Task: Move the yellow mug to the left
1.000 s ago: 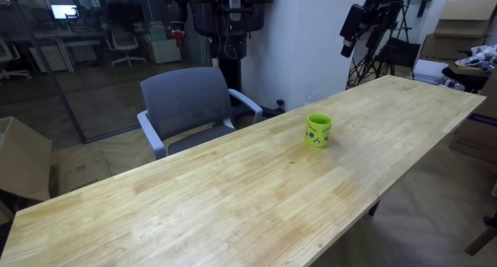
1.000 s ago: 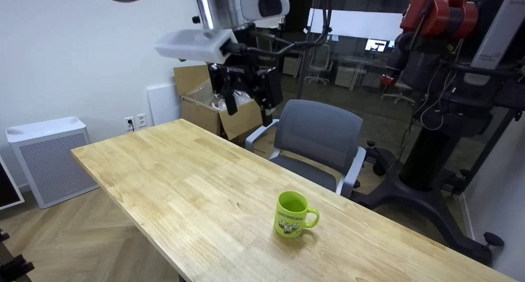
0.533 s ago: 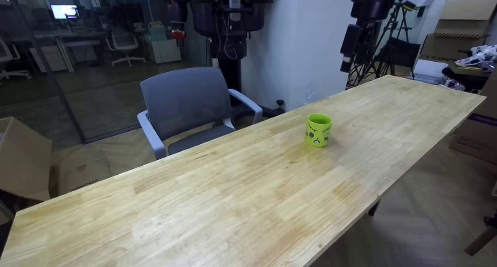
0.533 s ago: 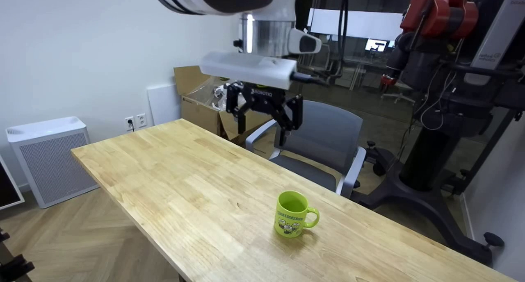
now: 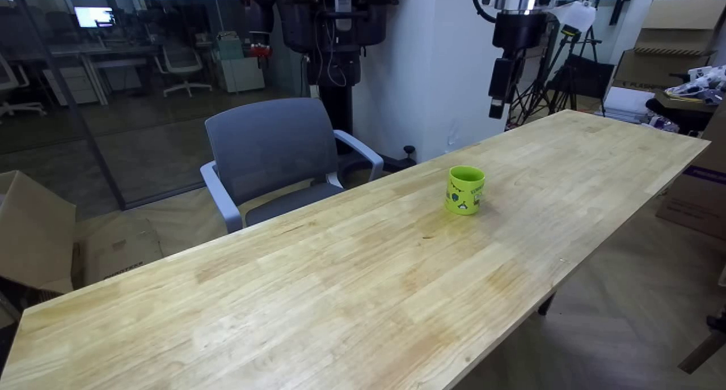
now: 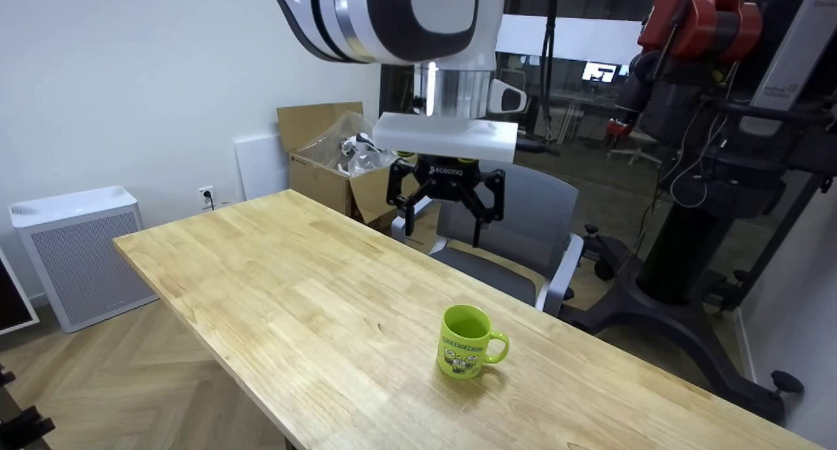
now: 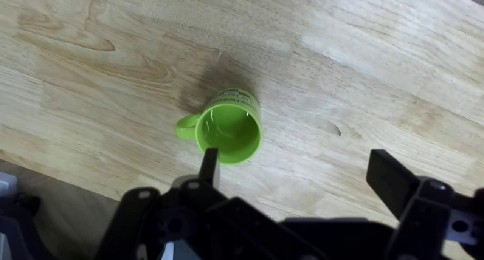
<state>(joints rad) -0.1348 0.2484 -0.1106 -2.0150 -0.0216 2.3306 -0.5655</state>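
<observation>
The yellow mug [image 5: 465, 191] is lime green with printed figures and stands upright on the wooden table [image 5: 272, 310]. It shows in an exterior view with its handle [image 6: 500, 347] and in the wrist view [image 7: 228, 133], where the handle points left. My gripper [image 6: 443, 237] is open and empty, pointing down in the air above the mug's height and apart from it. In an exterior view the gripper [image 5: 497, 106] is seen side-on, with one finger hidden. In the wrist view the mug lies beyond the left fingertip, left of the middle between the fingertips [image 7: 294, 155].
A grey chair [image 6: 510, 214] stands against the table's long side. A red and black robot [image 6: 706, 110] stands behind it. An open cardboard box [image 6: 327, 182] is at the table's far end. A white air purifier [image 6: 85, 254] stands on the floor.
My arm has come down and moved towards the mug, to the right in an exterior view. The gripper has turned from tilted to pointing straight down. The mug has not moved.
</observation>
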